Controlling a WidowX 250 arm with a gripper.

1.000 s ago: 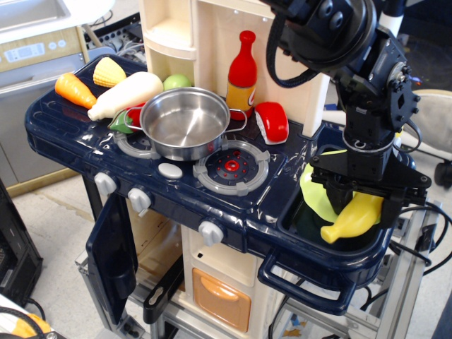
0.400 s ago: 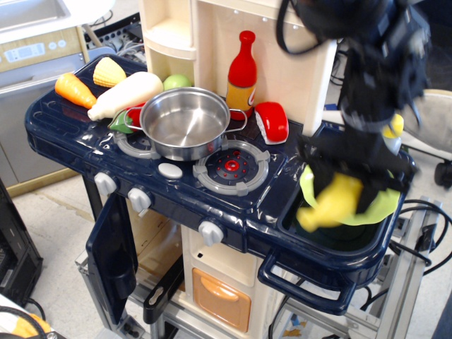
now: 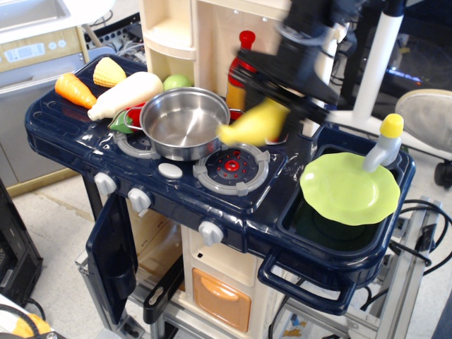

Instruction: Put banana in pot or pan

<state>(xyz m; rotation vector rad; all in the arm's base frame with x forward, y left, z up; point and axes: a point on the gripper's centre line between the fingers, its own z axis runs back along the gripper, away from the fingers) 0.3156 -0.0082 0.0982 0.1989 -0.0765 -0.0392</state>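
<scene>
Now the claw (image 3: pixel 282 106), motion-blurred, appears clamped on the banana (image 3: pixel 254 123), held in the air just right of the pot (image 3: pixel 185 122), long axis pointing toward its rim.

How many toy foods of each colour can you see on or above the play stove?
Yellow: 2, the banana and corn cob
Orange: 1, carrot
Cream-white: 1, long vegetable
Green: 1, round fruit
Red: 3, bottle, pepper and red-and-white piece
Total: 8
</scene>
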